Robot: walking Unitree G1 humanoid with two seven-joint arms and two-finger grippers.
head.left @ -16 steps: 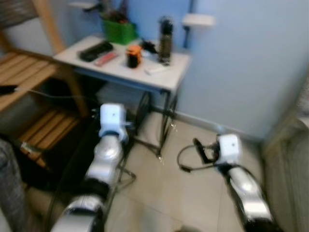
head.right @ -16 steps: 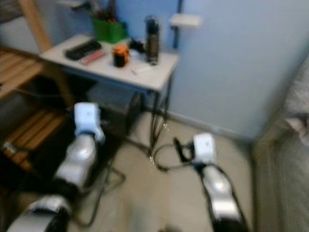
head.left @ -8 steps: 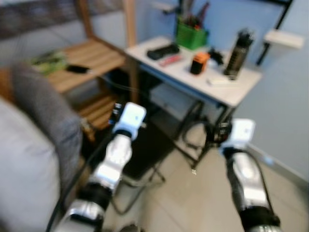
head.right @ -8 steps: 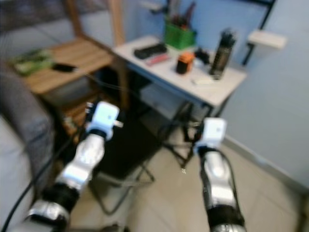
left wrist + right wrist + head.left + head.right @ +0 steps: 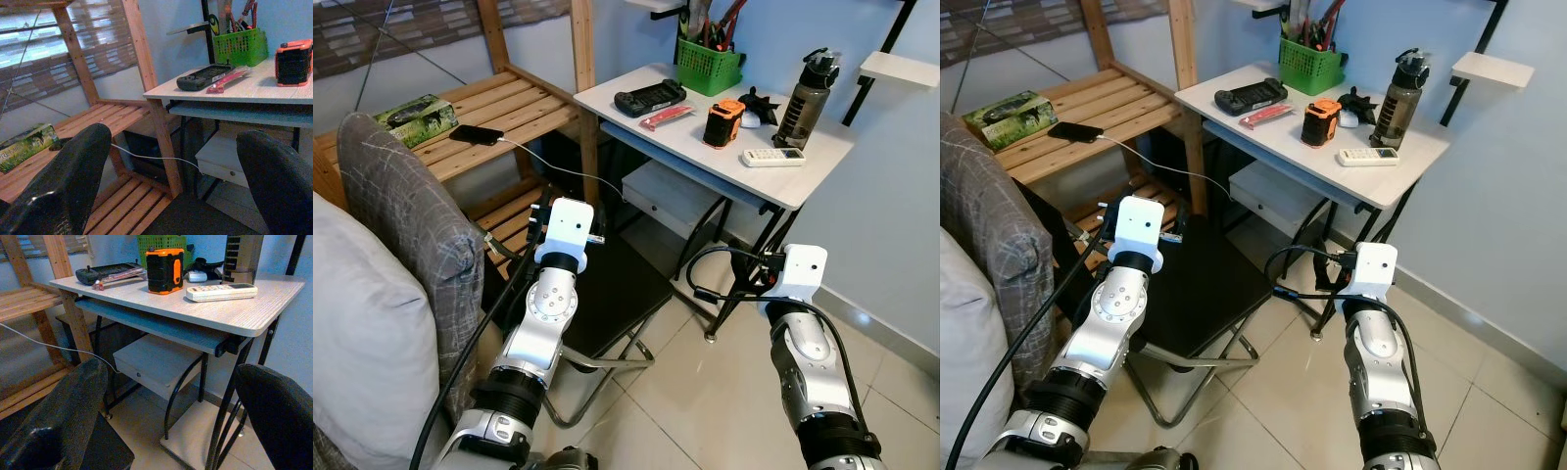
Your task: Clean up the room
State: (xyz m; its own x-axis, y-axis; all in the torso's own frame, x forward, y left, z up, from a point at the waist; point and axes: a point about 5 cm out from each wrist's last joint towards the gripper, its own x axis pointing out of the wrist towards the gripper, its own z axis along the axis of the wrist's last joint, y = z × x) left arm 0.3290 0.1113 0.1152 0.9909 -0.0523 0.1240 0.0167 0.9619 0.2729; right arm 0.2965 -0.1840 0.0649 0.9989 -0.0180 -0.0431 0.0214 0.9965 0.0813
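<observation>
A small white desk [image 5: 822, 162] stands ahead against the blue wall. On it are a green basket of tools [image 5: 710, 69], a black controller [image 5: 649, 97], a red packet [image 5: 666, 118], an orange and black box [image 5: 724, 122], a white remote [image 5: 771, 157] and a dark bottle [image 5: 806, 88]. My left gripper [image 5: 173, 147] is open and empty, held over a black folding chair [image 5: 617, 294]. My right gripper [image 5: 168, 396] is open and empty too, low in front of the desk's legs.
A wooden shelf unit [image 5: 524, 103] at the left holds a charging phone [image 5: 477, 134] and a green box [image 5: 414, 115]. A grey checked cushion [image 5: 406, 225] and a pale pillow [image 5: 362, 343] lie close on my left. Under the desk sits a white drawer box [image 5: 675, 196].
The whole view has swung left and gone from blurred to sharp, bringing more of the shelf, chair and cushion into sight. Both arms have moved and risen a little.
</observation>
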